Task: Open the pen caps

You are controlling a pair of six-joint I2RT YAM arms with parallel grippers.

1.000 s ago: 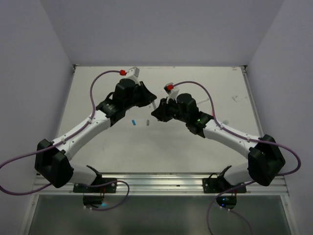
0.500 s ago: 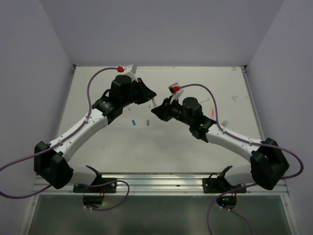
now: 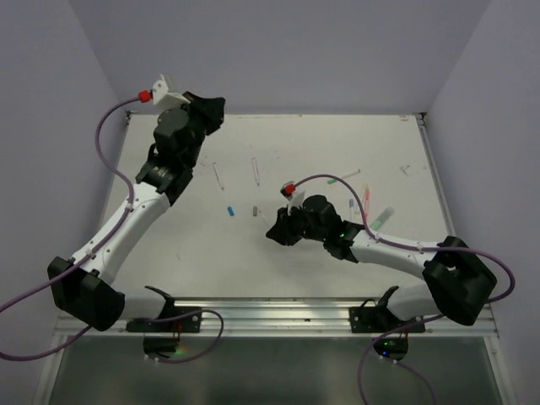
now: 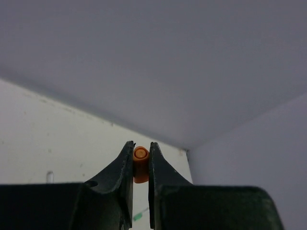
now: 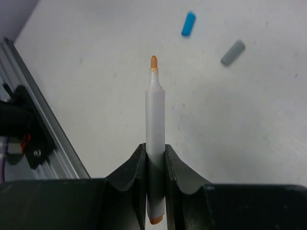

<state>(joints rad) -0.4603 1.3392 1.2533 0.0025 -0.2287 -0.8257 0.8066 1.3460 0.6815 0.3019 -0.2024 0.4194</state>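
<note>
**Top view.** Left gripper [image 3: 216,107] is high over the far left corner of the table [image 3: 321,270], close to the back wall [image 3: 278,51]. Its grip and load can't be read from here. Right gripper [image 3: 272,232] is low over mid-table. Bare surface runs from its near side down to the rail [image 3: 270,314]. Blue cap [image 3: 229,210] and grey cap [image 3: 255,210] lie flat just beyond its tip and to the left, side by side, not touching. Two white pen barrels [image 3: 218,175] lie farther out, between the two grippers. More pens [image 3: 342,178] with coloured ends are scattered right of the right gripper's wrist, too small to sort.

**Left wrist view.** Fingers are clamped on an orange cap [image 4: 140,165], pinched at the very tips. Its round end faces the camera and shows a ring with an inner core. Only wall lies ahead of the tips, with the table's far edge below. The cap's lower end shows between the fingers. A green speck below it is cut off and can't be identified.

**Right wrist view.** Fingers are closed on a white pen [image 5: 155,105] that points straight out past the tips. Its orange nib [image 5: 154,61] is exposed, and its orange butt end shows under the fingers. Blue cap is ahead and right of the nib, grey cap farther right. Rail runs left of the fingers. Table around the nib is bare.
</note>
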